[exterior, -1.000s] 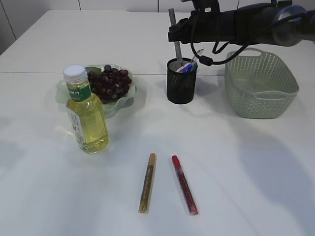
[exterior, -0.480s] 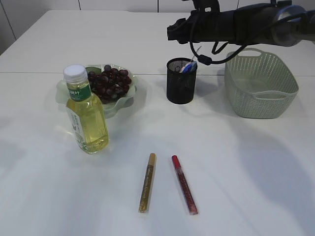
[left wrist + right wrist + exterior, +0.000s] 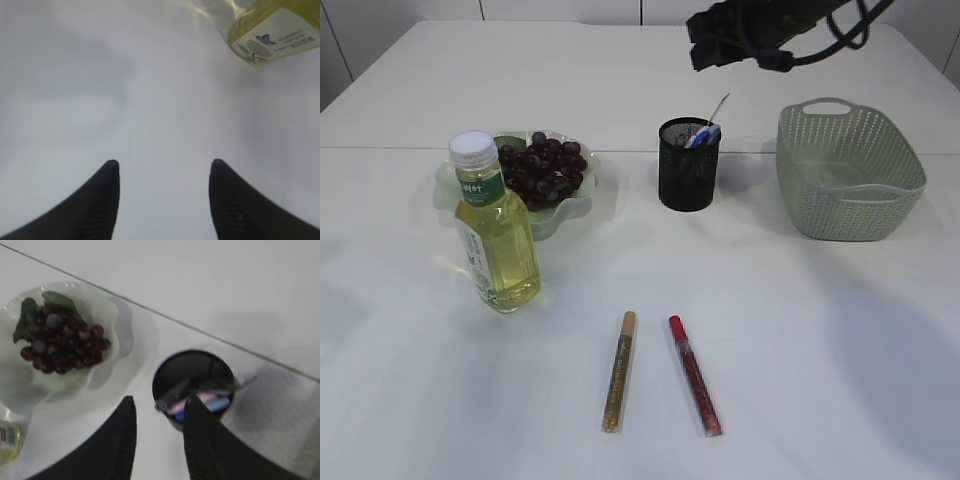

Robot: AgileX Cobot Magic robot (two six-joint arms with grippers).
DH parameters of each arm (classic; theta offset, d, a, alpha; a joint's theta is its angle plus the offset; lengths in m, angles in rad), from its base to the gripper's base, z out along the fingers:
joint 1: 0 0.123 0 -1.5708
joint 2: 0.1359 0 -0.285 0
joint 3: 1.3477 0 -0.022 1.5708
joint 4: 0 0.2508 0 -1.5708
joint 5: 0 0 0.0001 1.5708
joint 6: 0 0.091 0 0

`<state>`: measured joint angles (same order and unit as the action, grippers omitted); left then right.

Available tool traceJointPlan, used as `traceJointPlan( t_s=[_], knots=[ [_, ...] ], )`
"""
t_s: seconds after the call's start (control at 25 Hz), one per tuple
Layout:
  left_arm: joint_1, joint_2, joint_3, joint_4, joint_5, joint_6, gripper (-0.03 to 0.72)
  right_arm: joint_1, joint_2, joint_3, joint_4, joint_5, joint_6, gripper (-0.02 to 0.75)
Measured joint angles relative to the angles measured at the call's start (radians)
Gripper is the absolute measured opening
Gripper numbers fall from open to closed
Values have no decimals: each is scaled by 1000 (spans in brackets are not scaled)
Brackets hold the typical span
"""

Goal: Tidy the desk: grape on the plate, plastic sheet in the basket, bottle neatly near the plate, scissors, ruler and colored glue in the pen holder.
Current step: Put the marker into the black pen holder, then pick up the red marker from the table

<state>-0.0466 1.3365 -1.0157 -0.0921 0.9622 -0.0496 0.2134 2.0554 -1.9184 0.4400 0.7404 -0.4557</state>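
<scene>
Glue sticks, gold [image 3: 618, 372] and red [image 3: 694, 376], look light, stiff, slippery; pinch mid-barrel. Right pincer [image 3: 159, 442] hangs part-open, empty; left pincer [image 3: 164, 192] open, empty.

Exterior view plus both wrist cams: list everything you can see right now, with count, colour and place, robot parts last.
bottle: one, yellow liquid, white cap, front left, upright beside the plate
plate: one, pale green, left of centre, behind the bottle
grapes: one bunch, dark red, on the plate
pen holder: one, black mesh, centre rear, items standing inside
basket: one, pale green, right rear
gold glue pen: one, lying front centre
red glue pen: one, lying just right of the gold one, apart
table: one, white
right claw: black, empty, jaws apart above the pen holder
left claw: black, open, empty, over bare table near the bottle
</scene>
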Motion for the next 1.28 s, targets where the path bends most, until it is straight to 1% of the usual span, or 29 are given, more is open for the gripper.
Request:
traceJointPlan(
  t_s=[0.08,0.2,0.28,0.44,0.52,0.76,0.92,1.08,1.28],
  knots=[
    [0,0,0,0,0,0,415,0,-50,0,-93,107,108,273],
    [0,0,0,0,4,0,415,4,-116,7,-144,221,184,274],
    [0,0,0,0,11,0,415,21,-159,43,-187,248,238,274],
    [0,0,0,0,22,0,415,83,-229,162,-263,339,317,274],
    [0,0,0,0,22,0,415,133,-249,235,-289,368,337,274],
    [0,0,0,0,26,0,415,305,-279,438,-363,370,456,274],
    [0,0,0,0,28,0,415,385,-279,562,-367,291,575,275],
    [0,0,0,0,37,0,415,419,-277,605,-393,237,686,275],
    [0,0,0,0,40,0,415,420,-226,605,-431,217,793,275]
  ],
)
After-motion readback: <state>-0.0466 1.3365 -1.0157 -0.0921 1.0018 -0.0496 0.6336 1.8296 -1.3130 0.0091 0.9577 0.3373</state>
